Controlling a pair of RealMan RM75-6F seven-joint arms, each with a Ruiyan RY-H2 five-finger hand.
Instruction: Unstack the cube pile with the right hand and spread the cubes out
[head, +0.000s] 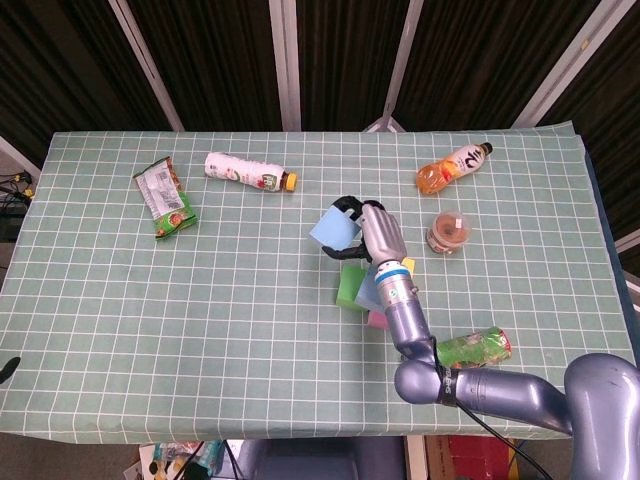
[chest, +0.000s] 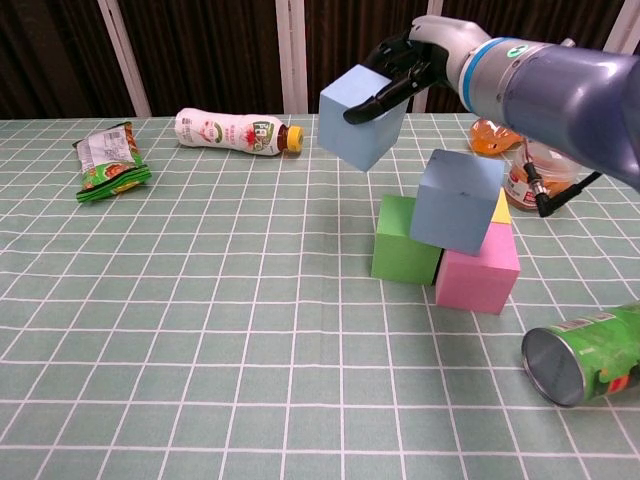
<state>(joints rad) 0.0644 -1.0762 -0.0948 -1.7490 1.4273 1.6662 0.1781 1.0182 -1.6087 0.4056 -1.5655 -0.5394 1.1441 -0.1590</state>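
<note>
My right hand (head: 375, 232) (chest: 415, 62) grips a light blue cube (head: 333, 229) (chest: 361, 117) in the air, up and to the left of the pile. The pile holds a second light blue cube (chest: 457, 201) (head: 373, 290) tilted on top of a pink cube (chest: 479, 272) (head: 378, 319) and a green cube (chest: 406, 240) (head: 349, 286). A yellow cube (chest: 501, 207) (head: 407, 265) peeks out behind them. A fingertip of my left hand appears at the left edge of the head view.
A green can (chest: 583, 352) (head: 475, 348) lies right of the pile. A small snack cup (head: 448, 231) (chest: 523, 184) and an orange drink bottle (head: 452, 166) sit behind it. A white bottle (chest: 236, 132) (head: 248, 171) and a snack packet (chest: 108, 157) (head: 165, 198) lie far left.
</note>
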